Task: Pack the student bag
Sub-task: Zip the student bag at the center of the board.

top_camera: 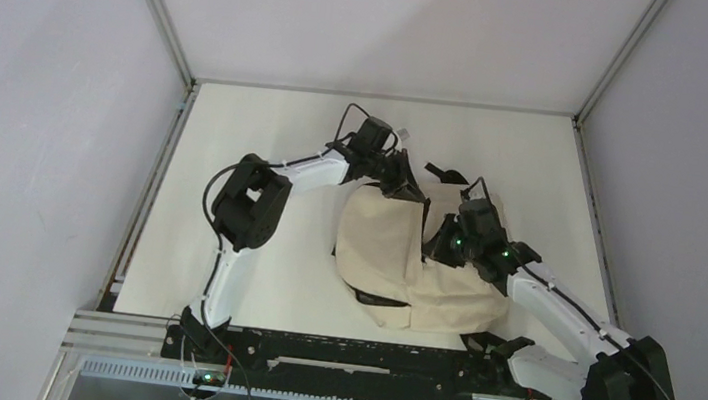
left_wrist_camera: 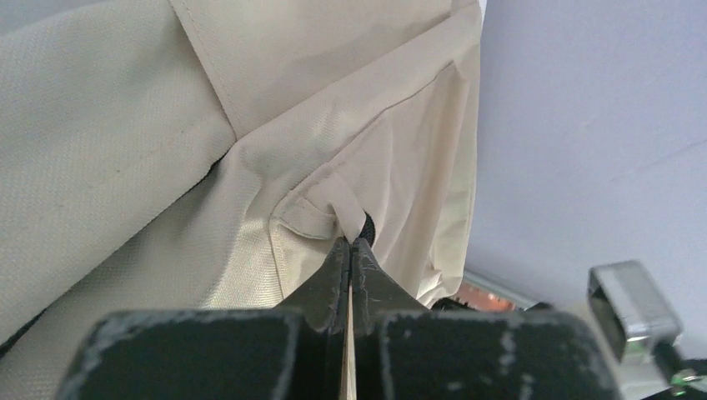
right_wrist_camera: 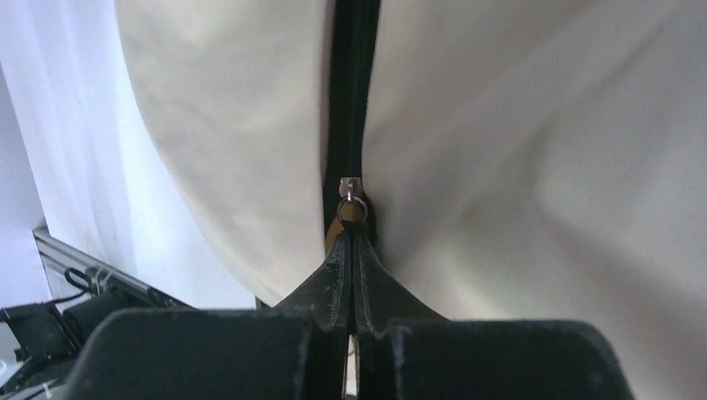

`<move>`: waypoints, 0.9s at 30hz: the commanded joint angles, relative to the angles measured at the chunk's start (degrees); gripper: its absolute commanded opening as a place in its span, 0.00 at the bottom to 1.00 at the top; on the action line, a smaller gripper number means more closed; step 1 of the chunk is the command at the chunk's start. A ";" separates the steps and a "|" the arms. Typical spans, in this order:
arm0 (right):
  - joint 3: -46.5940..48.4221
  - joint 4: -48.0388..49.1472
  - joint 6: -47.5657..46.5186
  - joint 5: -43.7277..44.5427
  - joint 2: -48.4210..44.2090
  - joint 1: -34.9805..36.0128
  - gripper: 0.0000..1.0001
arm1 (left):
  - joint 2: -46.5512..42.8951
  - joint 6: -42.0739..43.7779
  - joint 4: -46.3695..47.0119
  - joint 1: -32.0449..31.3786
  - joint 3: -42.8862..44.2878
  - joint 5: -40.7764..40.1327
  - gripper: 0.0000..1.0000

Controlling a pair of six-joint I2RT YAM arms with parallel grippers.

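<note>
Robot lab cell, white panel walls, aluminium frame rails

White table, evenly lit. Pale grey walls at 9, 12 and 3 o'clock. Metal frame posts at 11 and 1.

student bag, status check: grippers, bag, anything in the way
Left gripper shut, pinching a fold of the student bag. Right gripper shut on the zip pull. Bag lying on the table; nothing seen across the zip.
</note>
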 commanded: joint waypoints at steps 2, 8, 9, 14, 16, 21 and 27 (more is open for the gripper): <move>-0.66 -7.88 1.06 -1.77 -2.53 1.87 0.00 | -1.47 -4.04 7.73 3.78 2.01 -8.14 0.00; -3.33 -9.98 3.12 -1.55 -5.98 4.00 0.00 | 0.07 -4.07 7.04 4.71 4.78 -8.29 0.00; -4.01 -10.39 3.56 -1.43 -6.51 4.58 0.00 | 0.23 -3.93 6.81 4.82 5.20 -8.31 0.00; -7.52 -11.73 5.68 -0.48 -8.54 6.71 0.00 | 1.04 -3.40 5.18 5.20 7.47 -8.27 0.00; -8.26 -12.06 6.03 0.14 -9.18 6.94 0.00 | 0.99 -2.93 4.68 5.20 8.04 -8.27 0.00; -7.80 -12.45 5.66 2.58 -11.86 7.04 0.00 | -1.75 -0.37 3.61 4.91 6.92 -8.68 0.00; -4.11 -16.68 3.88 6.80 -14.14 7.04 0.08 | -7.40 6.36 -2.82 3.61 7.22 -11.36 0.02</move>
